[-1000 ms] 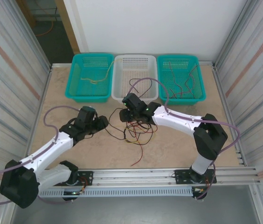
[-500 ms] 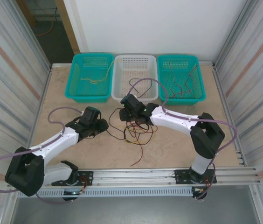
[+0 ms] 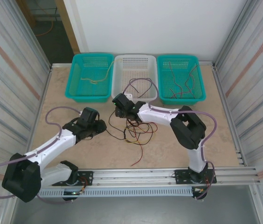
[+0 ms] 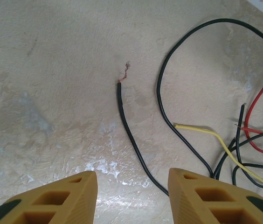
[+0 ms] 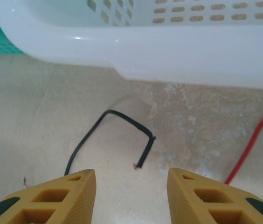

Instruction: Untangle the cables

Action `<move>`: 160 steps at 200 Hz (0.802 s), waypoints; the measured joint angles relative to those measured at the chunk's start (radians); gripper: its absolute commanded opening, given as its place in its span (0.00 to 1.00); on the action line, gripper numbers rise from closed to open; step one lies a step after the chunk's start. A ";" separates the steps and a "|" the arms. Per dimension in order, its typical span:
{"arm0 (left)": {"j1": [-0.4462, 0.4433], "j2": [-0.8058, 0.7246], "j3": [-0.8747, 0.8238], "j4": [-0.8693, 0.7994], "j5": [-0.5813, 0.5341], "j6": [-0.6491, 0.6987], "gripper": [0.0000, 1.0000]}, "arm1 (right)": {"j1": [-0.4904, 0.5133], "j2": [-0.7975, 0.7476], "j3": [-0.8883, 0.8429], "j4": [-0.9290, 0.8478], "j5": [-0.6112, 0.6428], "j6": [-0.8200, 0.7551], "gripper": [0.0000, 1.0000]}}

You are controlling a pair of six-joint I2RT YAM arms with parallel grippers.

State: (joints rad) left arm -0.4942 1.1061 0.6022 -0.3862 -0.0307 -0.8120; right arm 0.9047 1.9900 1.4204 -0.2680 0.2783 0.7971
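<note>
The cables (image 3: 138, 128) lie as a loose tangle of black, red and yellow strands in the middle of the table. My left gripper (image 3: 104, 126) is open just left of the tangle. In the left wrist view, a black cable (image 4: 130, 135) with a bare copper tip runs between the open fingers of the left gripper (image 4: 131, 196), and a yellow strand (image 4: 206, 133) and a red strand (image 4: 262, 102) lie to the right. My right gripper (image 3: 115, 107) is open near the white basket's front. In its wrist view, a bent black cable end (image 5: 122, 117) lies ahead of the right gripper (image 5: 131, 191), with nothing between the fingers.
Three baskets stand along the back: a teal one (image 3: 75, 88) holding a pale cable, a white one (image 3: 117, 86), and a teal one (image 3: 201, 88) holding red cables. The white basket's wall (image 5: 169, 46) is close ahead of the right gripper. A red strand (image 5: 250, 149) lies at its right.
The right gripper has moved left and toward the white basket, with its arm folding in. The left gripper shifted slightly. Both stay open.
</note>
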 measured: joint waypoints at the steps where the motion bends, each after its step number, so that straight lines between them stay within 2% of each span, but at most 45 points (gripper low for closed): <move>1: 0.000 -0.002 0.000 -0.001 0.000 0.000 0.46 | 0.000 0.003 0.003 0.000 0.000 0.000 0.41; 25: 0.000 -0.032 0.000 -0.003 -0.009 0.002 0.47 | -0.008 0.043 0.031 -0.001 0.016 0.008 0.38; 43: 0.007 -0.055 0.000 -0.006 -0.009 0.004 0.48 | -0.011 0.067 0.043 -0.005 0.028 0.011 0.30; 57: 0.019 -0.070 0.000 -0.006 -0.008 0.004 0.48 | -0.013 0.077 0.044 -0.010 0.041 0.013 0.14; 73: 0.033 -0.085 -0.002 -0.006 -0.007 0.007 0.49 | -0.015 0.083 0.044 -0.018 0.045 0.021 0.00; 91: 0.042 -0.101 -0.003 -0.012 -0.005 0.011 0.50 | -0.015 0.084 0.044 -0.020 0.049 0.011 0.00; 109: 0.042 -0.117 -0.005 -0.014 -0.003 0.026 0.62 | -0.009 0.075 0.036 -0.013 0.061 -0.006 0.00; 121: 0.042 -0.127 -0.007 -0.013 0.006 0.028 0.66 | 0.001 0.045 0.003 0.004 0.067 -0.029 0.00; 160: 0.042 -0.138 -0.023 0.018 0.040 0.030 0.66 | 0.088 -0.153 -0.132 0.027 0.098 -0.121 0.00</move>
State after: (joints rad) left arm -0.4522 0.9684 0.5793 -0.3687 0.0097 -0.7822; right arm 0.9928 1.8370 1.2884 -0.2413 0.3763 0.6762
